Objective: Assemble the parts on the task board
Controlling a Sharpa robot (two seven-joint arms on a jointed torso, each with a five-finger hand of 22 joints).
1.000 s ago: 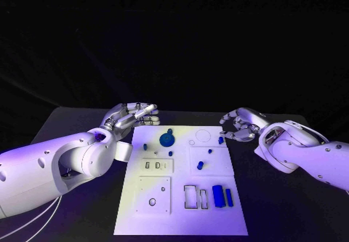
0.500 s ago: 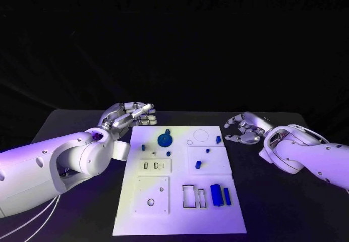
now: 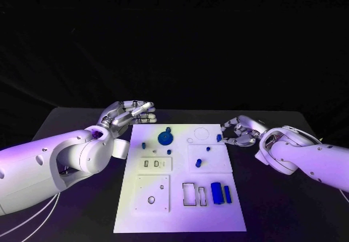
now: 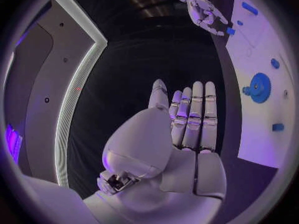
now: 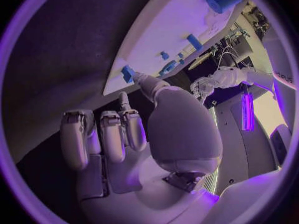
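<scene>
Right hand, fingers curled and empty, now drawn nearer the small blue peg at task board edge; grasp likely next. Left hand open, idle.

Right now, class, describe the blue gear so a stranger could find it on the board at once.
Start at the white task board mid-table and go to its far end. The blue gear lies there, left of centre. It is the one broad round disc; the neighbouring blue parts are small pegs and blocks.
</scene>
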